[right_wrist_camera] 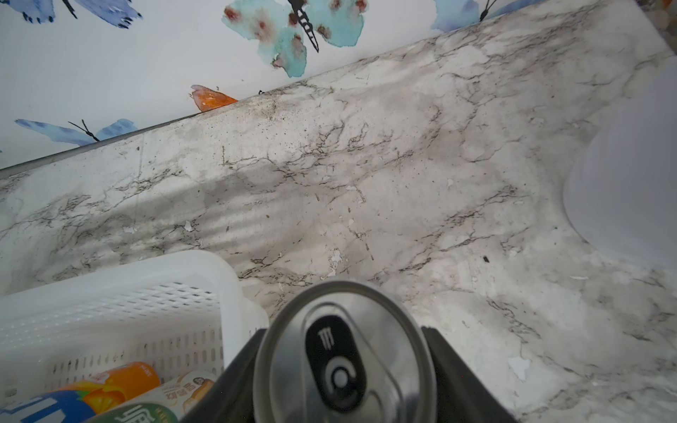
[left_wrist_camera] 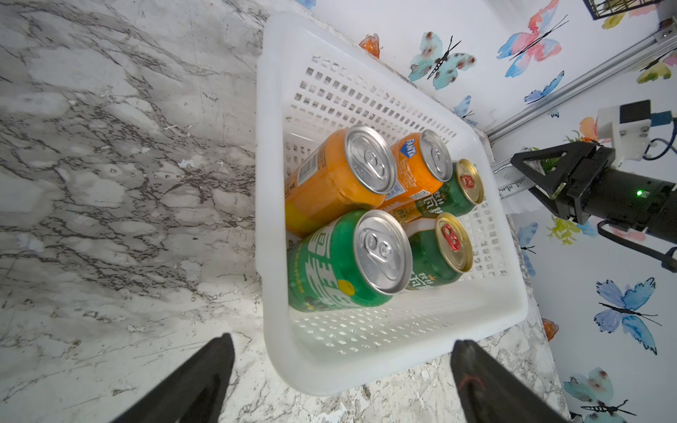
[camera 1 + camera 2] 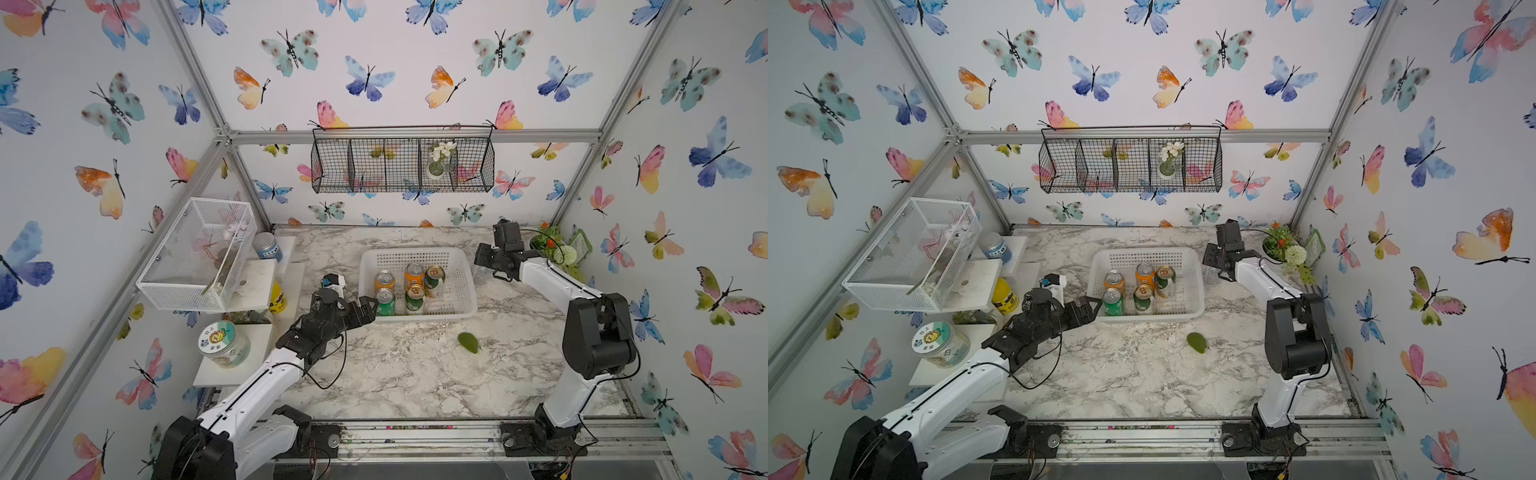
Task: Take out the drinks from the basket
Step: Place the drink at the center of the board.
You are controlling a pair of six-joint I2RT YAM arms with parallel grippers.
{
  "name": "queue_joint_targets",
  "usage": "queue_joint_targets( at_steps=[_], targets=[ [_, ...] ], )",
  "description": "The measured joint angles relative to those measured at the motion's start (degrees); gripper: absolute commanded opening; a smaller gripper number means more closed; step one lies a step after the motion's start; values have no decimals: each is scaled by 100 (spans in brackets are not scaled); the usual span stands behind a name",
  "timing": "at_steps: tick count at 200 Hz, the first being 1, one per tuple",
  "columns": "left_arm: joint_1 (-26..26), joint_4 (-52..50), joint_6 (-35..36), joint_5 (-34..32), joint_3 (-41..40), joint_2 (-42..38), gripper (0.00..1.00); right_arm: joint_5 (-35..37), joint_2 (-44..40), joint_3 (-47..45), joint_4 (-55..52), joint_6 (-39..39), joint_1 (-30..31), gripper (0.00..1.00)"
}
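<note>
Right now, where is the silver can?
In the right wrist view the silver can is clamped in the right pincer, outside the basket, just past its right end.

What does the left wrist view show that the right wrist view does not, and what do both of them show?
Only the left wrist view: the left gripper, open in front of the white basket, and the tops of all five cans in it: two orange cans, a bright green can and two dark green cans with gold tops.
Only the right wrist view: the silver can's lid with a black tab.
Both: the silver can clamped in the right gripper, the basket's perforated wall, part of an orange can, the marble table and the butterfly wallpaper.
</note>
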Motion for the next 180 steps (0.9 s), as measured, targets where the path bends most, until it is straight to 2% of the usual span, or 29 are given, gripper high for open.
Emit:
queue_joint_targets(
  at_steps=[29,41,46,119,180],
  targets=[
    [0,0,0,0,0,0,99,-72,0,-11,4,46,0,73],
    [0,0,0,0,0,0,99,-96,-2,-13,68,74,0,94],
    [0,0,-2,0,0,0,99,-103,-4,-13,125,79,0,98],
    [0,-9,0,0,15,0,99,-101,-278,-9,302,103,0,98],
    [-61,-59,63,13,616,175,99,-122,-1279,-306,527,107,4,98]
  ],
)
